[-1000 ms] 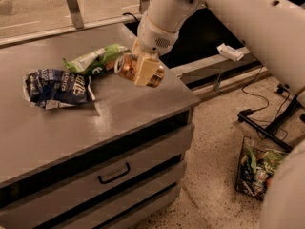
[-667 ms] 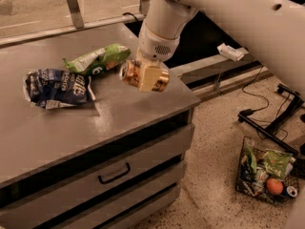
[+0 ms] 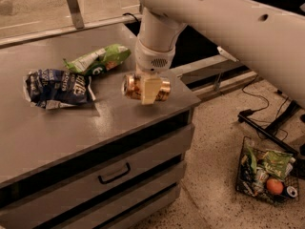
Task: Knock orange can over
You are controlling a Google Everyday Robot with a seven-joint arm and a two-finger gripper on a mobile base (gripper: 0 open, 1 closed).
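The orange can (image 3: 133, 86) lies on its side, its silver top pointing left, over the right front part of the grey cabinet top (image 3: 57, 128). My gripper (image 3: 148, 91) comes down from the white arm (image 3: 157, 37) and is opening around the can's middle, with one pale finger (image 3: 149, 90) across its front. I cannot tell whether the can rests on the top or hangs just above it. The can is apart from both snack bags.
A dark blue snack bag (image 3: 57, 87) lies at the left and a green snack bag (image 3: 97, 58) behind it. The cabinet's right edge is close to the can. Drawers with a handle (image 3: 114, 173) are below. A wire basket (image 3: 267, 175) of items and cables sit on the floor at the right.
The gripper has moved a little right and toward the front edge with the can. The can has turned from tilted to lying sideways.
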